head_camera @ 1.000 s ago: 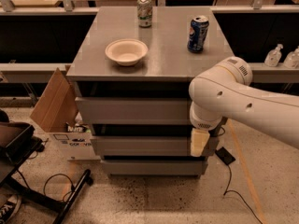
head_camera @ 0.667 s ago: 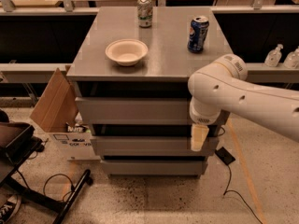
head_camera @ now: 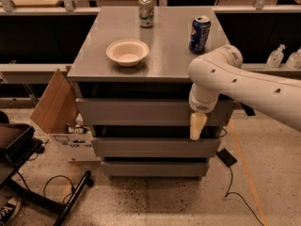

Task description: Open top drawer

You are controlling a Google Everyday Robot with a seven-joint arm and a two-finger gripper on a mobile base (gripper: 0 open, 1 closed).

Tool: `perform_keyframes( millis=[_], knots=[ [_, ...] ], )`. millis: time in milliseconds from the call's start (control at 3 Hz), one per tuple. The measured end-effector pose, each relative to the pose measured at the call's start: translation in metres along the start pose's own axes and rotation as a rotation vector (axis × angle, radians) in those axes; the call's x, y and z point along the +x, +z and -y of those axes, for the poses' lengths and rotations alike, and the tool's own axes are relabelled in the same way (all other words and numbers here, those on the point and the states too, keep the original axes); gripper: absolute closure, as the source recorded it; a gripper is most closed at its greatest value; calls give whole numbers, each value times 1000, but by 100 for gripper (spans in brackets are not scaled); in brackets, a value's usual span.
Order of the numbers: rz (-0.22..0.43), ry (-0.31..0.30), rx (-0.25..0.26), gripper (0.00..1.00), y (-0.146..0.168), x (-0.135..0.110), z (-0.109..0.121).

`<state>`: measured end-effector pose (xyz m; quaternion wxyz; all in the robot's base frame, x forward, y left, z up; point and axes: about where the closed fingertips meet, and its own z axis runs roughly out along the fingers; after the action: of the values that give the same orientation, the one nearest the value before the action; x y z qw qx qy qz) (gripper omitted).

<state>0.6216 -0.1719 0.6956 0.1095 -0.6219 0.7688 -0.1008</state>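
The top drawer (head_camera: 136,112) is the widest grey flat front, just under the cabinet's top, with a dark gap above it. No grey box interior shows. My gripper (head_camera: 197,125) is cream-coloured and points down in front of the right end of that drawer front, its tip reaching the gap above the middle drawer (head_camera: 150,147). The white arm (head_camera: 244,86) comes in from the right and hides the drawer's right end. Whether the gripper touches the front cannot be told.
A white bowl (head_camera: 127,52), a green can (head_camera: 146,11) and a blue can (head_camera: 199,34) stand on the cabinet top (head_camera: 164,60). The bottom drawer (head_camera: 153,168) is below. A cardboard box (head_camera: 59,109) stands at the left, cables and a black device (head_camera: 226,157) lie on the floor.
My gripper has moved level toward the cabinet, at about the same height. The drawer fronts have not visibly moved.
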Motion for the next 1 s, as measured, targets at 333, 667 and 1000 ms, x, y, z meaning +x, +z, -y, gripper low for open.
perform_keyframes(
  millis=[333,667,1000],
  knots=[
    [14,18,-33,18,17,-3,2],
    [49,72,-72,41,28,0,-17],
    [72,109,-86,64,24,4,-34]
  ],
)
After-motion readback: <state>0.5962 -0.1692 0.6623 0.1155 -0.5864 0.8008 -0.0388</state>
